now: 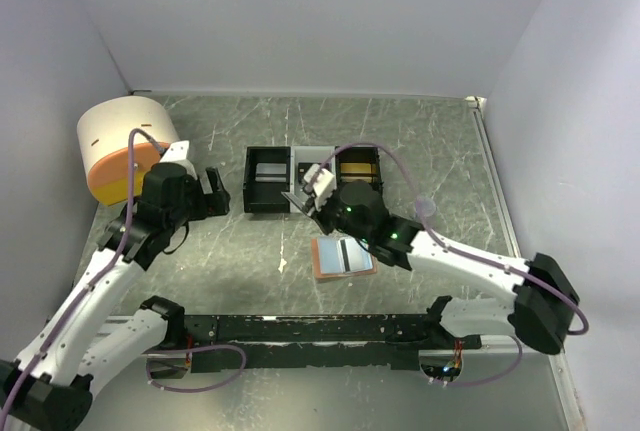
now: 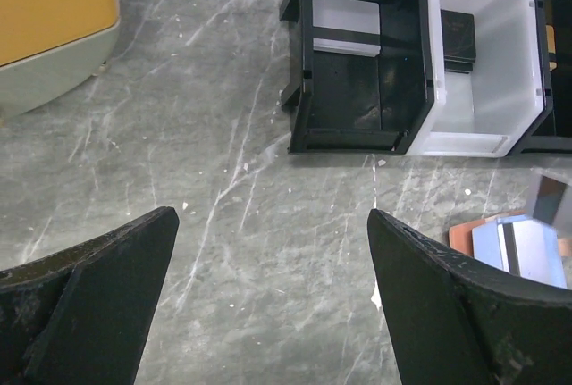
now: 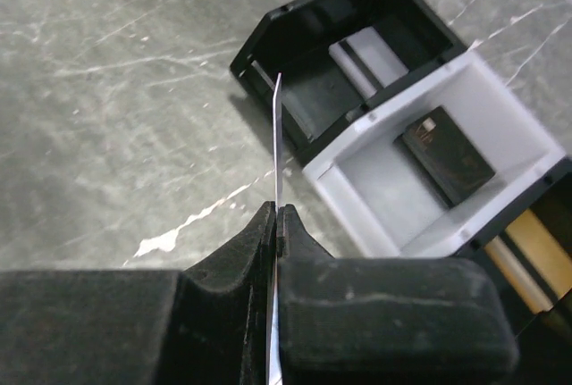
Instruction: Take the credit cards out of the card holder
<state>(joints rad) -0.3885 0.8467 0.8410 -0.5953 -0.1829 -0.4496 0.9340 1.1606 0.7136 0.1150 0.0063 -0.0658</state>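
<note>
Midway through, right fingers (image 3: 290, 235) clench one card (image 3: 277, 135) at the tray's (image 3: 331, 171) edge, left fingers (image 1: 213, 194) released; the card holder (image 1: 320, 265) lies open in front of the tray, another card (image 1: 348, 254) seemingly left inside.

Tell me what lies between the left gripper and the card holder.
Nothing but bare tabletop lies between the left gripper and the card holder; the top view shows it best.

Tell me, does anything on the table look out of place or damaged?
Nothing stands out. The tray sits straight, the card holder lies open and flat, and the right gripper pinches one thin card cleanly.
</note>
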